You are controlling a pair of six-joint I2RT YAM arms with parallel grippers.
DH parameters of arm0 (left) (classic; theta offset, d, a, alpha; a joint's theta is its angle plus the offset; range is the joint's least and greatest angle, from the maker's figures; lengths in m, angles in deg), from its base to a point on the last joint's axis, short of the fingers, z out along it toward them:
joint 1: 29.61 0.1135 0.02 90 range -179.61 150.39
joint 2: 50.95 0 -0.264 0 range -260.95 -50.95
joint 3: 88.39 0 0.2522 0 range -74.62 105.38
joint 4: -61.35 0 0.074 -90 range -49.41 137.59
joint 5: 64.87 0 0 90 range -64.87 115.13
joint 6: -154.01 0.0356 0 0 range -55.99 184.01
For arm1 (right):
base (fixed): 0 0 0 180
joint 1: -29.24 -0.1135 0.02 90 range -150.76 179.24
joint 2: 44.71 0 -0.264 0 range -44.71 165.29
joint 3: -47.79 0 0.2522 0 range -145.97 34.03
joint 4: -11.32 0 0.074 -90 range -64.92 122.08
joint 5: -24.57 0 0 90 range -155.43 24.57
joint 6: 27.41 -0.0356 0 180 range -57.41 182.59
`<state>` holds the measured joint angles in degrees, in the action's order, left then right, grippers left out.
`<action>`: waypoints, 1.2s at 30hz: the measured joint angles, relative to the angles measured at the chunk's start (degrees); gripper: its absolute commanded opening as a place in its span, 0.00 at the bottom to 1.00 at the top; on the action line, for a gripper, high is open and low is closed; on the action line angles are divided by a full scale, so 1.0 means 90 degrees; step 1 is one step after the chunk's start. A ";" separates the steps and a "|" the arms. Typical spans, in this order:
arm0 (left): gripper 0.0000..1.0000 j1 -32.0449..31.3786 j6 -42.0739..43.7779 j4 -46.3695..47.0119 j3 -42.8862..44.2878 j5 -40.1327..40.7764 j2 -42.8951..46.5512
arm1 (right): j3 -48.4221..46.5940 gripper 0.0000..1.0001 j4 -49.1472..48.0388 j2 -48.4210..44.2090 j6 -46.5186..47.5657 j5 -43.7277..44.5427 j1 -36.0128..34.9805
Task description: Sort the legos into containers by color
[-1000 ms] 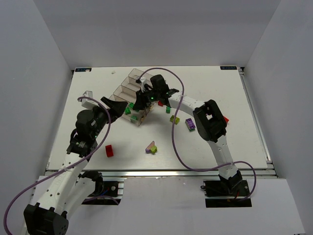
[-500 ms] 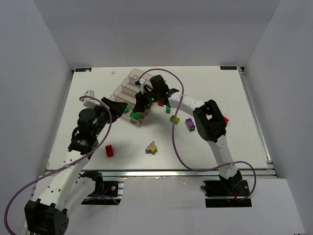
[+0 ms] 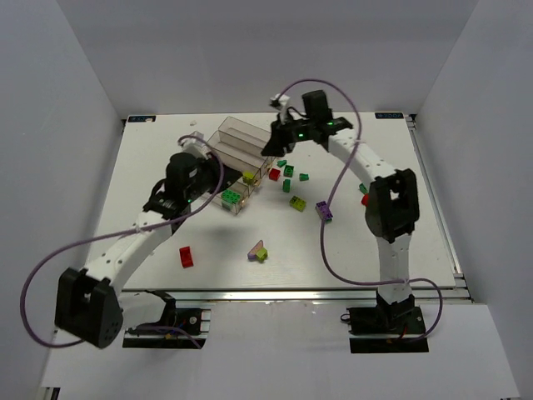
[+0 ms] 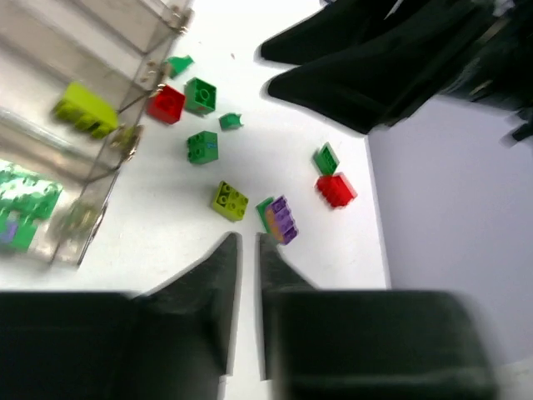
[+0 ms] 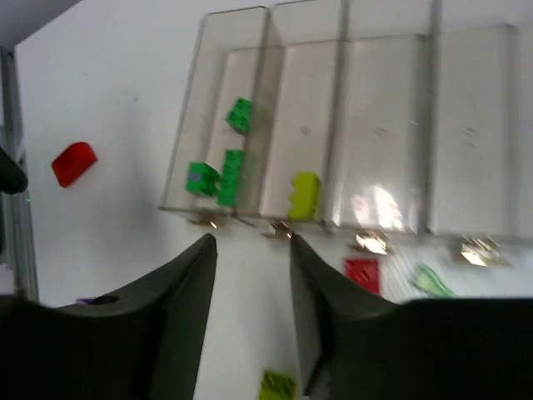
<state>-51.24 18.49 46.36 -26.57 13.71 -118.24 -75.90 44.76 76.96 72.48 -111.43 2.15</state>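
Right claw (image 5: 250, 242): fingers spread, nothing between them, hovering at the end of the containers (image 5: 466, 100). Just beyond its tips, one bin holds three green legos (image 5: 226, 177) and the next holds one lime brick (image 5: 304, 196). The other two show none.

Left claw (image 4: 248, 242): all but closed, empty, above the desk (image 4: 316, 275), with a lime-yellow brick (image 4: 229, 200) and a purple brick (image 4: 281, 218) just ahead of its tips.

Judgement: between picks. The red brick (image 5: 362, 273) lies just right of the right claw, but that claw is moving up and away, so the likely next move is for the left claw to come toward it.
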 measured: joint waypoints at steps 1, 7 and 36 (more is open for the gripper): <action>0.39 -0.0148 0.0049 -0.0066 0.0257 0.0002 -0.0270 | 0.0061 0.52 0.0107 -0.0092 0.0075 0.0019 0.0124; 0.59 -0.0969 0.0483 -0.0629 0.2038 0.0202 -0.2312 | 0.1124 0.70 0.0682 -0.1234 0.0461 0.0498 0.1654; 0.59 -0.2081 0.1248 -0.4658 0.7800 0.2679 -0.7601 | 0.2271 0.66 0.1324 -0.1909 0.0787 0.0585 0.3223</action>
<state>-69.97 29.73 4.44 43.63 37.82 -186.65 -55.46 56.67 59.78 79.56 -106.16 31.16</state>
